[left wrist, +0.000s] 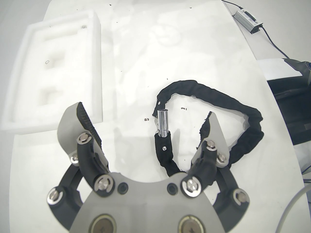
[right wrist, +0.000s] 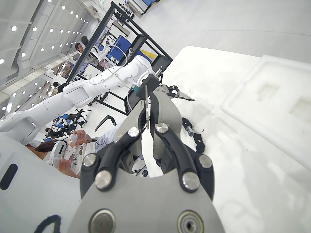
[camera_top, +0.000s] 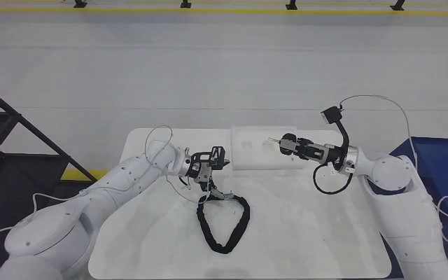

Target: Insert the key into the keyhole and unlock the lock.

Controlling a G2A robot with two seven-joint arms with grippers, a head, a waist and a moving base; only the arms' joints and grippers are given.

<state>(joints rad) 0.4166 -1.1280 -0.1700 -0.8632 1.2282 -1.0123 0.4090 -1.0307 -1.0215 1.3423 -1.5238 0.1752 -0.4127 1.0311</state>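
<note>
A white, round-cornered table (camera_top: 308,238) fills the lower half of the top view. At its twelve o'clock edge lies a white rectangular foam tray (camera_top: 255,157) with a raised rim and several square recesses cut into it; it rests flat, its long side along that edge. A few tiny dark specks (left wrist: 146,119) dot the tabletop near the tray. Off the table, on the pale floor, sits a grey oblong power brick (left wrist: 246,21) with a thin black cable (left wrist: 274,44) trailing from it. At nine o'clock of the table stands a black metal frame (camera_top: 35,143). A yellow floor stripe (camera_top: 224,10) crosses at twelve o'clock, well apart, and a dark blue panel (camera_top: 430,150) shows at three o'clock.
</note>
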